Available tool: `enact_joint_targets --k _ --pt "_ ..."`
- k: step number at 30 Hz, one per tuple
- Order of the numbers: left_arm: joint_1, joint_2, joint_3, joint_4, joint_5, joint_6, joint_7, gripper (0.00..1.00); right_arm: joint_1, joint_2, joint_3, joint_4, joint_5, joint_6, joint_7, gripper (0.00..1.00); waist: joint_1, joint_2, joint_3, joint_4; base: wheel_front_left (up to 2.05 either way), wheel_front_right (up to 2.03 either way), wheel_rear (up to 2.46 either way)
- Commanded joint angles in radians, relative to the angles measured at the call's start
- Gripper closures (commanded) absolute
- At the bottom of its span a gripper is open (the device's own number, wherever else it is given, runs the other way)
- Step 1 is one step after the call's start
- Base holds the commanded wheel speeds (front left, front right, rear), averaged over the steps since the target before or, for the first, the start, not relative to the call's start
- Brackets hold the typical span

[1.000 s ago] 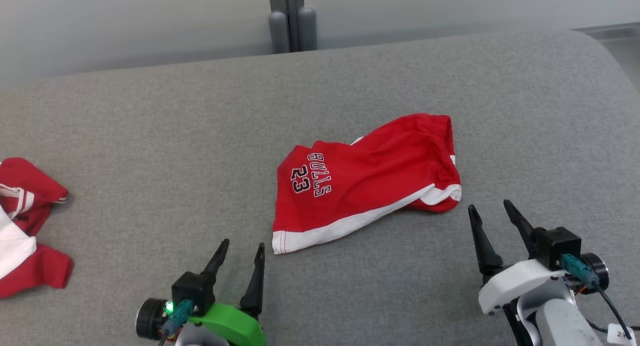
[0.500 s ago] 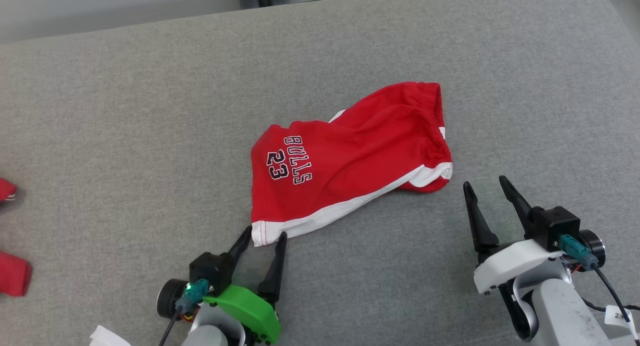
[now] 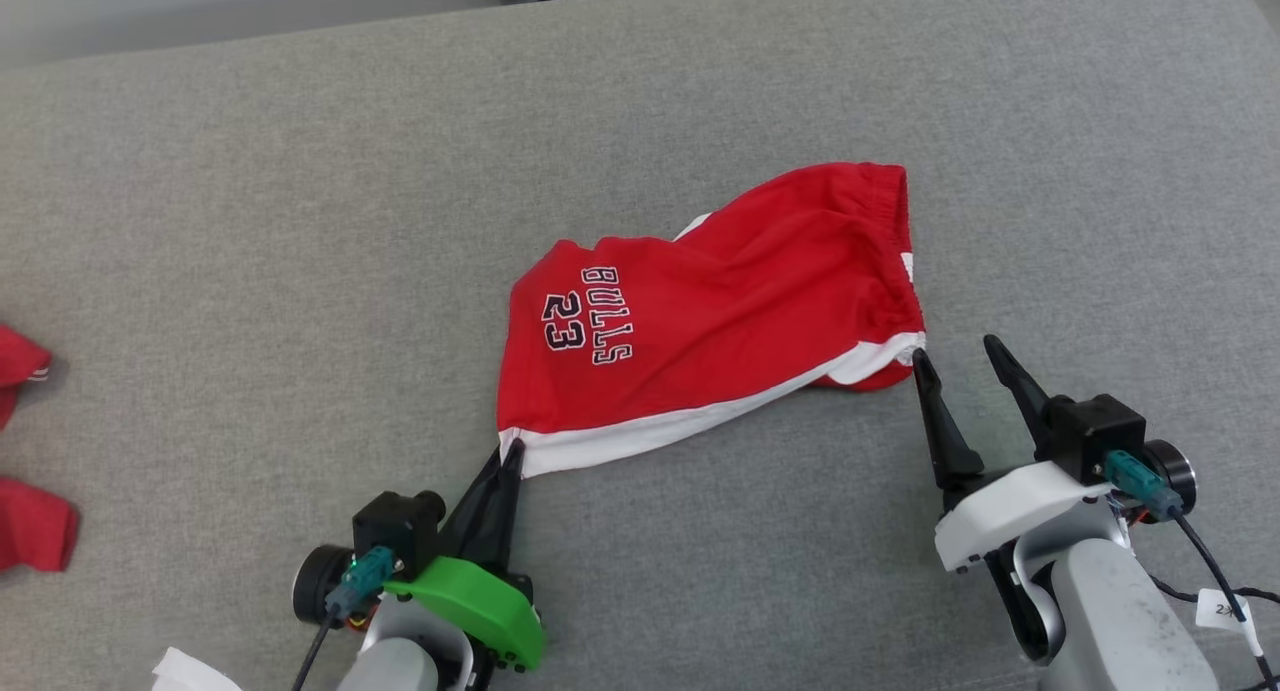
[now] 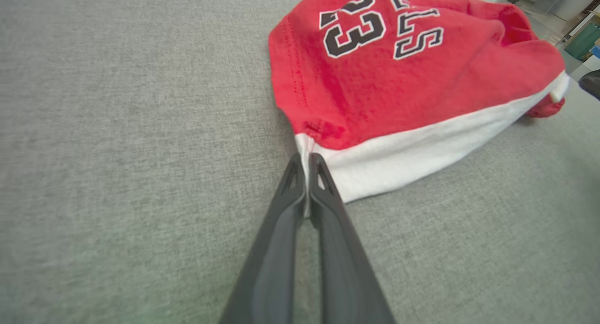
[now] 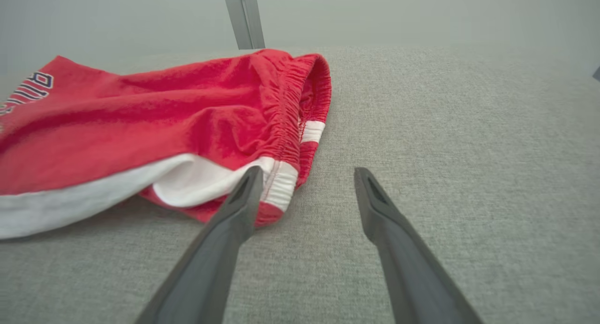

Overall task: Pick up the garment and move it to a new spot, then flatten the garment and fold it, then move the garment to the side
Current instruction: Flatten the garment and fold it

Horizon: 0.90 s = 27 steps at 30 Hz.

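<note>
Fingers of the left gripper are clamped on the red-and-white jersey shorts' near-left corner.
Shorts are laid centrally on the grey fabric surface; the right gripper's fingers are spread just beside the waistband.

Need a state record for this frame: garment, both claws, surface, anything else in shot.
garment: red shorts, white trim, "BULLS 23" print, lying rumpled on the surface
surface: grey fabric surface
left claw: shut, pinching the white hem corner nearest the robot
right claw: open, at the waistband end; one finger is close to the cloth, contact unclear
other: red-and-white cloth at the far left edge, apart from the shorts
stage: one corner gripped, not yet flattened or folded
</note>
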Motion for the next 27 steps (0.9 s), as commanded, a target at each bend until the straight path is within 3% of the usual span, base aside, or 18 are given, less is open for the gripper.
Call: enact_joint_targets --k 1,11,12,15,17,27 --pt "0.005 0.008 0.009 -0.005 0.010 -0.003 0.000 1.00 -0.014 -0.004 0.007 0.011 0.009 -0.001 -0.001 0.00 0.0000 -0.0001 0.005 0.005 0.00 0.00 0.00" --pt "-0.017 0.002 0.017 -0.014 0.027 -0.003 0.000 1.00 -0.077 -0.004 0.068 0.116 0.046 -0.001 -0.001 0.00 0.0000 -0.0001 0.031 0.025 0.00 0.00 0.00" --pt "-0.019 0.002 0.018 -0.016 0.027 -0.003 0.000 1.00 -0.079 -0.004 0.074 0.118 0.051 -0.001 -0.001 0.13 0.0000 -0.0001 0.034 0.025 0.00 0.00 0.00" --pt "-0.021 0.002 0.020 -0.016 0.027 -0.003 0.000 1.00 -0.082 -0.004 0.083 0.114 0.060 -0.001 -0.001 0.71 0.0000 -0.0001 0.039 0.026 0.00 0.00 0.00" --pt "-0.022 0.003 0.023 -0.016 0.029 -0.003 0.000 1.00 -0.085 -0.004 0.087 0.108 0.063 -0.001 -0.001 1.00 0.0000 -0.0001 0.041 0.027 0.00 0.00 0.00" --pt "0.002 0.003 0.039 -0.005 0.039 -0.003 0.000 1.00 -0.032 -0.004 0.074 0.041 0.062 -0.001 -0.001 1.00 0.0000 -0.0001 0.014 0.026 0.00 0.00 0.00"
